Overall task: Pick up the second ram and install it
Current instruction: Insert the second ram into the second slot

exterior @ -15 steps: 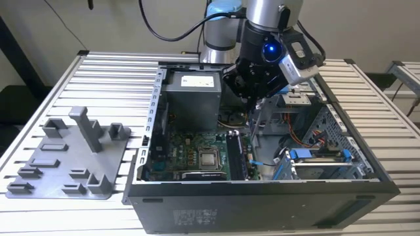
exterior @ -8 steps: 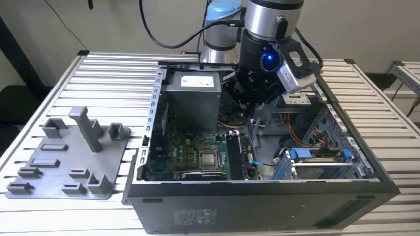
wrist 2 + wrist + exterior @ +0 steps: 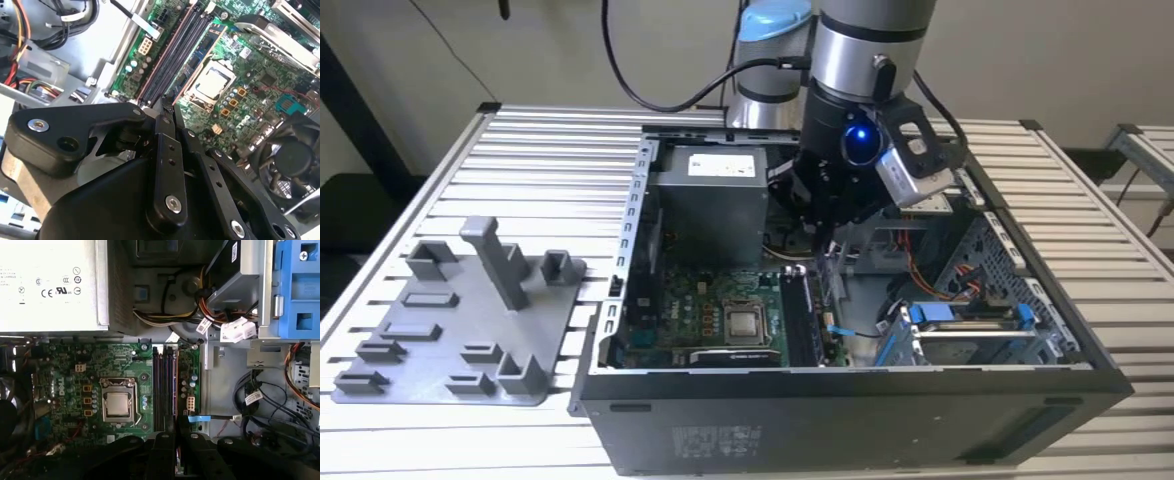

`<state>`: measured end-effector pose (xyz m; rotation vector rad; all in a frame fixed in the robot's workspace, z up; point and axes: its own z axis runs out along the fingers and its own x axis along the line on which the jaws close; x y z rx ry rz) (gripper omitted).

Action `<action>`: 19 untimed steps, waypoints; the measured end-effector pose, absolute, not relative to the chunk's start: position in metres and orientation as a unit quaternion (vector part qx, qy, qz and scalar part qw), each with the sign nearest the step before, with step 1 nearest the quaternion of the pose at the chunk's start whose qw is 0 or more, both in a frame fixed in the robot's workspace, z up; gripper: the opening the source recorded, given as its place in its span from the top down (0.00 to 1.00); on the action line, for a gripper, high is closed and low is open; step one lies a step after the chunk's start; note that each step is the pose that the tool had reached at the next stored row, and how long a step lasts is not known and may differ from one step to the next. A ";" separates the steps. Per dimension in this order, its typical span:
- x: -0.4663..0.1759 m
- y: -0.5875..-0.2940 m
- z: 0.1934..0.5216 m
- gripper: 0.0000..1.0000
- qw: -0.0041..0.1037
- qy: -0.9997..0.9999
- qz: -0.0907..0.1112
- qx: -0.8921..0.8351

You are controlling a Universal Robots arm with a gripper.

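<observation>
Pincer [image 3: 167, 106] first: drawn to a narrow gap and clamped on the thin edge of the ram [image 3: 202, 52], black fingers [image 3: 165, 150] pressing it from both sides. Reaching away from the fingertips in the second wrist view, a dark blue board with an orange-gold edge, held in line with the slots [image 3: 162, 390] and over them; cannot tell whether touching a slot or just clear of it. Edge-on in the first wrist view, a thin brownish line running out from the gap between the fingers.

Hanging from above inside the open case [image 3: 854, 410] in the exterior view, wrist upright, over the slot side of the motherboard [image 3: 65, 385]. Just beside the slots, the bare processor [image 3: 118, 405] in its metal frame. On the slots' other side, near the fingertips, a blue tag [image 3: 200, 418] on a thin cable.

Farther out: grey power supply [image 3: 50, 285] against one wall of the case, bundled cables [image 3: 165, 317] next to it, a blue drive bracket [image 3: 295, 290], a round fan [image 3: 295, 160] beyond the processor.

Outside the case, on the slatted counter [image 3: 1067, 200] toward the exterior view's left, a grey fixture [image 3: 467, 330] with upright posts, well apart from the pincer.
</observation>
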<state>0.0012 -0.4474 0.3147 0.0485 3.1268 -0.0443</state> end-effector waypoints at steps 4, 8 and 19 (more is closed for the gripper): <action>-0.002 -0.449 0.308 0.86 0.007 1.000 -0.014 0.014; -0.003 -0.451 0.302 0.86 0.007 1.000 -0.014 0.011; -0.007 -0.457 0.293 0.86 0.005 1.000 -0.014 0.002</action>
